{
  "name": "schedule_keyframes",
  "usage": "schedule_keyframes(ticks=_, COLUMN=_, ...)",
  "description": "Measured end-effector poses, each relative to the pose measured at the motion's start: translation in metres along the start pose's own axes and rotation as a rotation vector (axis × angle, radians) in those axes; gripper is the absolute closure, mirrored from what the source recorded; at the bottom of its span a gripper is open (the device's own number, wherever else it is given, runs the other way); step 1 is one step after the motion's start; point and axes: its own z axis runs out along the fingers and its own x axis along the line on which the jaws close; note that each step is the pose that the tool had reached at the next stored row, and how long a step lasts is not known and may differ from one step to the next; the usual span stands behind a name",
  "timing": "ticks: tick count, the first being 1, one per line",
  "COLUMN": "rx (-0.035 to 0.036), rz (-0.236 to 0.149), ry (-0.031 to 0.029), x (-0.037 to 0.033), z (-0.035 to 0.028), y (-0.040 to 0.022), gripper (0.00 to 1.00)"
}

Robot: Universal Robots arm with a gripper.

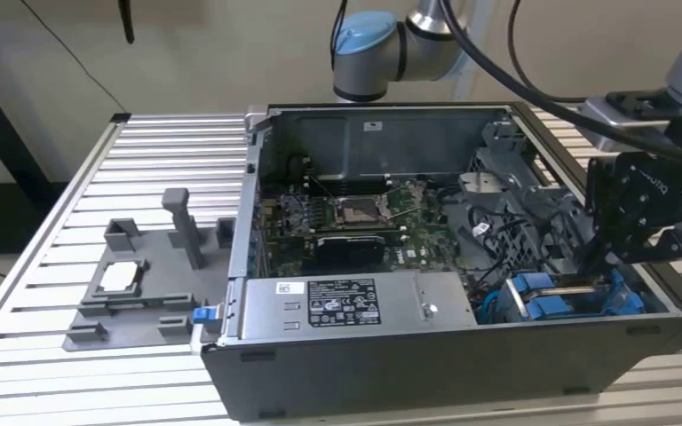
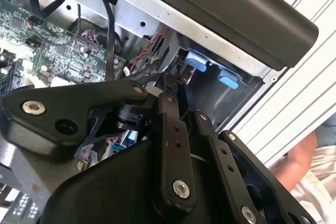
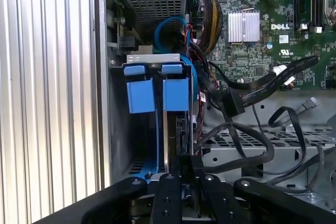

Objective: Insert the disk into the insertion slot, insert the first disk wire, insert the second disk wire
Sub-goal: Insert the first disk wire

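Gripper inside the open computer case, at the corner holding the slot. Fingers drawn close together, tips almost meeting; the plug end of a black wire held between them. Disk standing on edge within the slot, directly ahead of the fingertips and just beyond them; contact between the tips and the disk's near end not resolvable. Long axis of the disk in line with the fingers, running straight away from them toward the two blue tabs at the far end of the slot. Thin edge of the disk toward the fingers, broad faces to either side. Another black wire with its plug lying loose off to one side of the fingers, well clear of the disk, unplugged; a second plug farther out on the same side. Judged from this: disk in the slot, depth of seating uncertain; neither wire yet in.
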Motion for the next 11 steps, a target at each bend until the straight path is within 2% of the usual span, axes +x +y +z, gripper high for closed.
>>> schedule_keyframes(ticks=11, rx=0.0006, rz=0.001, ry=0.0, x=-0.0002, z=0.0037, y=-0.0012, gripper=0.81)
